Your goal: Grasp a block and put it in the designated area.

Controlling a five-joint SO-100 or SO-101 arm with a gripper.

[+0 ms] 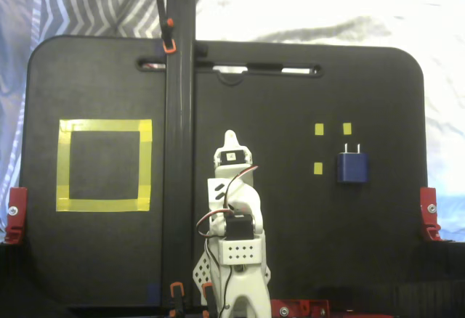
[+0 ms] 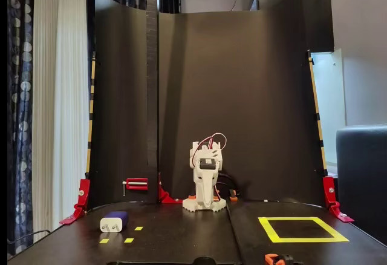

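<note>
Lying beside three yellow tape markers point(image 1: 319, 168): blue charger block point(image 1: 352, 166); yellow tape square point(image 1: 104, 165) well apart, beyond black upright bar point(image 1: 179, 151); folded white arm's gripper point(image 1: 230, 142), jaws shut

Black table point(image 1: 349, 245) with block point(image 1: 352, 167), tape square point(image 1: 104, 165)

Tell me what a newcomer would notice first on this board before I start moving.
The yellow tape square stands out on the black board, at the left in the top-down fixed view. The blue block lies far across at the right, beside three small yellow tape marks. Between them the white arm sits folded, away from both.
</note>
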